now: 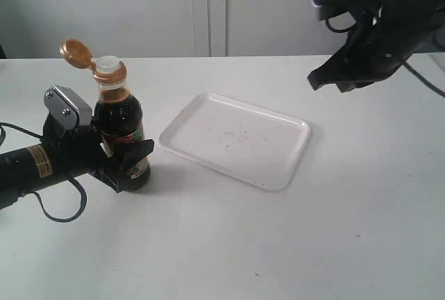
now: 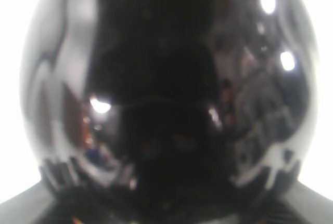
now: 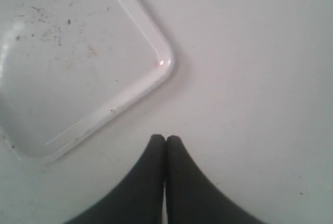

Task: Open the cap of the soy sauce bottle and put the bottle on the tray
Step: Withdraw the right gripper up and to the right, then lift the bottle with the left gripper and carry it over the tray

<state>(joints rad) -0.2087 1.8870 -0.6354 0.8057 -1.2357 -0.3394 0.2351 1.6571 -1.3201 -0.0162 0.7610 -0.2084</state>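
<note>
The soy sauce bottle (image 1: 119, 129) is seen upright on the white tabletop (image 1: 222, 244), clamped around its lower body by the left end effector (image 1: 125, 161), whose wrist view is filled by the dark, glossy glass. The cap (image 1: 76, 53) is already flipped back on its hinge, leaving the white spout (image 1: 108, 65) exposed, so the opening step is judged complete and the transfer is now in hand. The tray (image 1: 278, 175) lies just beside the bottle, toward the centre, bare apart from faint specks on its floor. The right end effector (image 3: 165, 146) is held high above the tabletop near the tray's far corner, its fingertips pressed together on nothing. What is called for next is a level lift and a short sideways carry onto the tray, with the bottle kept upright so that nothing is spilled through the open spout.
</note>
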